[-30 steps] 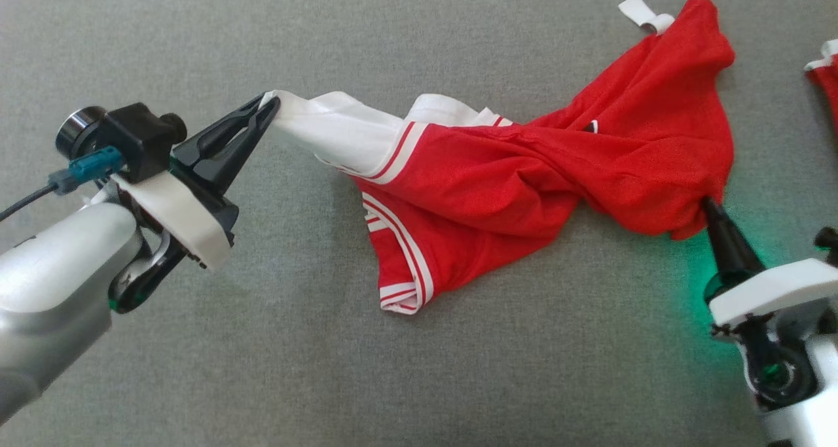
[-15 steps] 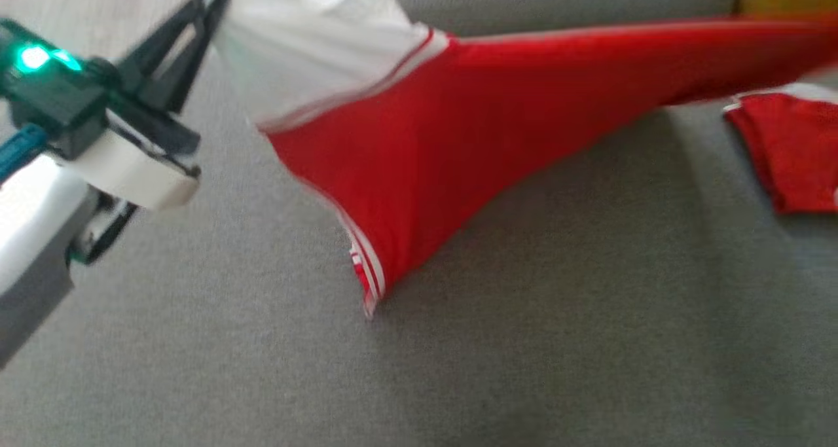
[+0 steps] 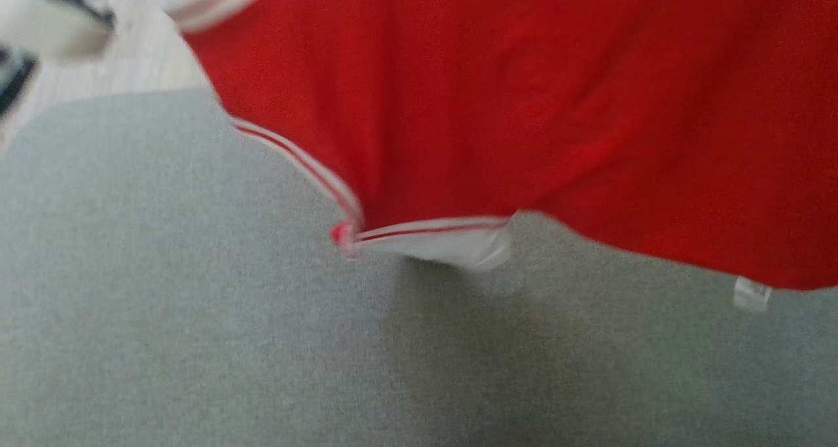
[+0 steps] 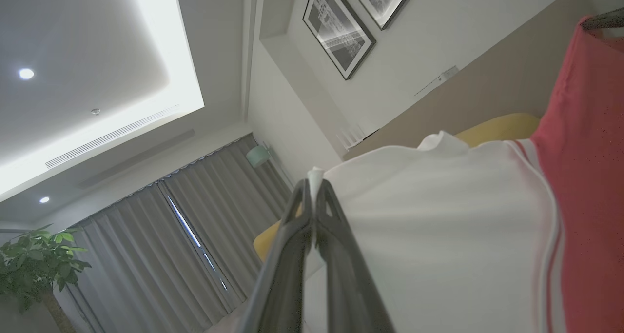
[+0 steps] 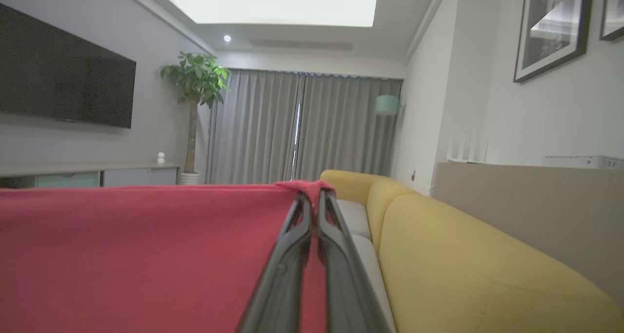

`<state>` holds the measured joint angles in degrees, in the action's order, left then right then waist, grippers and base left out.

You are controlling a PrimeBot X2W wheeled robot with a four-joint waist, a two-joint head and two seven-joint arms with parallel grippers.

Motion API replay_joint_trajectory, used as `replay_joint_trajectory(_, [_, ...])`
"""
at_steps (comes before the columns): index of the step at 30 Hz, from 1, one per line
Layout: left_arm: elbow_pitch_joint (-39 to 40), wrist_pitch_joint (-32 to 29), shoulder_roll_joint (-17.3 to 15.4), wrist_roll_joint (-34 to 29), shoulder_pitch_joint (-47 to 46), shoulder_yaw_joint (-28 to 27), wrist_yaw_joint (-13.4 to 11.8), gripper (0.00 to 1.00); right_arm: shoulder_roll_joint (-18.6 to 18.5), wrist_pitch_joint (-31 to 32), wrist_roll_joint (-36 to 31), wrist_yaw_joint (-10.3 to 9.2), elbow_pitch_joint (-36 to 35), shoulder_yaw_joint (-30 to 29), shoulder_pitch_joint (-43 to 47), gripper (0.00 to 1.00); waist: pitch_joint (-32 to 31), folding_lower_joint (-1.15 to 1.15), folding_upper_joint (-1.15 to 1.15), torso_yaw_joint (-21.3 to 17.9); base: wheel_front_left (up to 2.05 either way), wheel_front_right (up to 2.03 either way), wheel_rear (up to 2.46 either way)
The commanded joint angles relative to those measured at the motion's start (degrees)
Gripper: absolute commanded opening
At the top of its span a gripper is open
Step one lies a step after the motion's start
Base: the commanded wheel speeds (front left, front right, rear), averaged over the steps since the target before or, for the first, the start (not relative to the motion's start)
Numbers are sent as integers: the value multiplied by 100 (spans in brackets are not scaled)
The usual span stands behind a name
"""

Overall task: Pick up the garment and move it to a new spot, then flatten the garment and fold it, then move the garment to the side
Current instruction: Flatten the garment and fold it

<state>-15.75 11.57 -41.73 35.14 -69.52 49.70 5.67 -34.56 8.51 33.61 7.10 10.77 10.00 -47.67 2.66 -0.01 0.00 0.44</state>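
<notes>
- Up above the grey surface (image 3: 163, 342), my left gripper (image 4: 314, 189) pinches the garment (image 3: 524, 93) by its white sleeve, right gripper (image 5: 313, 199) clamps red edge.
- I'd carry it taut, no dragging.

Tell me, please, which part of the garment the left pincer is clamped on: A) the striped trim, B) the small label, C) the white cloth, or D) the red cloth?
C: in the left wrist view the left pincer is shut on a fold of the white cloth of the garment.
</notes>
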Motion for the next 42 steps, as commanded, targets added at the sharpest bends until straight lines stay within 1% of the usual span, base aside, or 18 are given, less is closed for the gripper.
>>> replay_joint_trajectory(1, [-79, -73, -145, 24, -448, -298, 26, 0, -56, 50, -35, 39, -12, 118, -222, 0, 198, 1, 0, 27, 0, 0, 0])
replay_joint_trajectory(5, [-883, -219, 62, -97, -1205, -169, 124, 0, 96, -18, -40, 39, 615, 608, -931, 0, 734, 1, 0, 54, 0, 0, 0])
replay_joint_trajectory(7, [-1334, -109, 171, -240, -1599, -178, 132, 0, 235, -135, -54, 39, 937, 775, -1310, 0, 1030, 1, 0, 47, 0, 0, 0])
replay_joint_trajectory(8, [-1550, -22, 222, -322, -1790, -206, 114, 0, 313, -214, -68, 39, 1085, 854, -1502, 0, 1174, 1, 0, 31, 0, 0, 0])
replay_joint_trajectory(10, [-1896, 164, 309, -545, -2169, -272, 2, 0, 442, -426, -123, 39, 1358, 953, -1892, 0, 1462, 1, 0, 3, 0, 0, 0])
replay_joint_trajectory(12, [-2135, 289, 386, -776, -2512, -369, -156, 0, 552, -721, -203, 39, 1612, 1002, -2261, 0, 1714, 1, 0, -23, 0, 0, 0])
replay_joint_trajectory(14, [-2245, 331, 461, -952, -2783, -485, -249, 0, 605, -998, -313, 39, 1817, 1103, -2567, 0, 1939, 1, 0, -37, 0, 0, 0])
replay_joint_trajectory(16, [-2059, 338, 542, -1105, -2957, -692, -301, 0, 603, -1223, -384, 39, 1994, 1210, -2789, 0, 2142, 1, 0, -17, 0, 0, 0])
replay_joint_trajectory(17, [-1946, 339, 585, -1144, -2962, -810, -304, 0, 569, -1324, -417, 39, 2076, 1259, -2871, 0, 2234, 1, 0, 10, 0, 0, 0])
replay_joint_trajectory(19, [-1745, 340, 670, -1222, -2837, -967, -229, 0, 477, -1511, -457, 39, 2249, 1343, -2972, 0, 2387, 1, 0, 89, 0, 0, 0])
replay_joint_trajectory(22, [-1480, 341, 752, -1325, -2508, -1175, -113, 0, 321, -1704, -482, 39, 2513, 1453, -3003, 0, 2626, 1, 0, 233, 0, 0, 0])
replay_joint_trajectory(24, [-1281, 341, 827, -1359, -2156, -1343, -67, 0, 266, -1805, -451, 39, 2690, 1556, -2913, 0, 2724, 1, 0, 321, 0, 0, 0])
replay_joint_trajectory(25, [-1281, 341, 827, -1359, -2156, -1343, -67, 0, 266, -1805, -451, 39, 2690, 1556, -2913, 0, 2724, 1, 0, 321, 0, 0, 0])
replay_joint_trajectory(30, [-781, 342, 893, -1483, -927, -1735, 22, 0, 173, -2040, -271, 39, 3091, 1800, -2384, 0, 2718, 1, 0, 467, 0, 0, 0])
replay_joint_trajectory(34, [-375, 342, 956, -1455, 305, -2050, 95, 0, 87, -2171, 26, 39, 3271, 1975, -1653, 0, 2393, 1, 0, 511, 0, 0, 0])
replay_joint_trajectory(36, [-149, 342, 917, -1458, 989, -2117, 130, 0, 35, -2211, 203, 39, 3280, 2092, -1205, 0, 2151, 1, 0, 498, 0, 0, 0])
replay_joint_trajectory(39, [155, 342, 873, -1358, 2005, -2275, 154, 0, -103, -2254, 488, 39, 3172, 2237, -519, 0, 1756, 1, 0, 479, 0, 0, 0])
replay_joint_trajectory(42, [345, 342, 776, -1219, 2944, -2286, 170, 0, -291, -2293, 721, 39, 2963, 2311, 139, 0, 1399, 1, 0, 445, 0, 0, 0])
